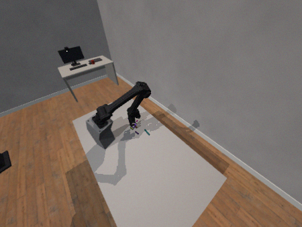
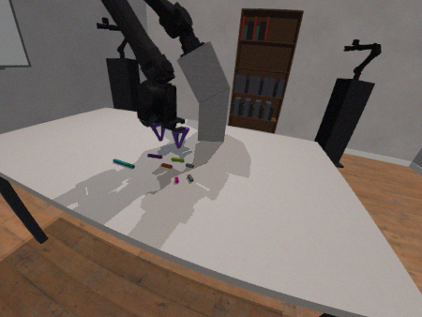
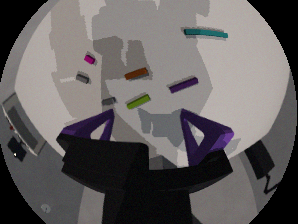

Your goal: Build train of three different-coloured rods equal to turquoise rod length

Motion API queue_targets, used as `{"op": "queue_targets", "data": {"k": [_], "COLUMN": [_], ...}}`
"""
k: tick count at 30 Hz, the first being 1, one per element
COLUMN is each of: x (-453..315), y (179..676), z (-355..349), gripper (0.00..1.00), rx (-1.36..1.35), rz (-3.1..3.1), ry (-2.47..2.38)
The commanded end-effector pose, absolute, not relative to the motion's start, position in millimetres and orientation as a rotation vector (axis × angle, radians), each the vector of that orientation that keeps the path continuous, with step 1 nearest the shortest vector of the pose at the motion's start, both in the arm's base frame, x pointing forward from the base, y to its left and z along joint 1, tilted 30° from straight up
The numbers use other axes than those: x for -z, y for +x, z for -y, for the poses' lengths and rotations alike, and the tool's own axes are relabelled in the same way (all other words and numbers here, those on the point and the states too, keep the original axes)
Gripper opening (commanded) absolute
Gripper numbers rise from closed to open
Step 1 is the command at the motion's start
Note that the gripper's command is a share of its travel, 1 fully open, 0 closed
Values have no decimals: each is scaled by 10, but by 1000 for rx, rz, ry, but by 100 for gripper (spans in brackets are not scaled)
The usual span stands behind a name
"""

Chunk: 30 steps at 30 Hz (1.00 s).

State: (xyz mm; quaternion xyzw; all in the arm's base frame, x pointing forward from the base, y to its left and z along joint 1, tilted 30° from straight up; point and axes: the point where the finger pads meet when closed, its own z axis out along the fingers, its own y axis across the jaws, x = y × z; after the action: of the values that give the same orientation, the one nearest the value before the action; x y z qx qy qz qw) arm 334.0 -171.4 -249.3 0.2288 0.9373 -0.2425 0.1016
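My gripper (image 2: pixel 170 136) hangs open and empty a little above the table, behind the rods; its purple fingers also show in the wrist view (image 3: pixel 153 132). The lime rod (image 2: pixel 177 159) (image 3: pixel 137 102) lies just in front of the fingers. The purple rod (image 2: pixel 155 156) (image 3: pixel 181 86) lies to its left, the orange rod (image 2: pixel 166 165) (image 3: pixel 136 74) just in front. The turquoise rod (image 2: pixel 123 163) (image 3: pixel 205 32) lies apart at the far left. The magenta rod (image 2: pixel 176 179) (image 3: pixel 89 59) and two grey rods (image 2: pixel 189 165) (image 2: pixel 190 178) lie to the right. All lie flat and apart.
The arm's grey base block (image 2: pixel 209 91) stands behind the rods. A bookshelf (image 2: pixel 264 70) and two other arms on black stands (image 2: pixel 344 110) are off the table. The table's front edge (image 2: pixel 188 269) runs across the near side.
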Motion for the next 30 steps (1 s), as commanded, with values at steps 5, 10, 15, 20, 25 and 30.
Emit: {"op": "queue_targets", "data": {"k": [5,10,15,20,25,30], "x": [2570,2573,2585,2599,2602,2617], "y": [3329,3276,3338,3334,3302,3300], "z": [1582,1567,1553,1526,1517,1487], "gripper": [100,100,100,100,100,100], "rx": [748,746,759,774,771,783], "rz": [-2874,-2884,-2909,-2941,-2947,-2974], "ry": [407,405,281,148,146,6]}}
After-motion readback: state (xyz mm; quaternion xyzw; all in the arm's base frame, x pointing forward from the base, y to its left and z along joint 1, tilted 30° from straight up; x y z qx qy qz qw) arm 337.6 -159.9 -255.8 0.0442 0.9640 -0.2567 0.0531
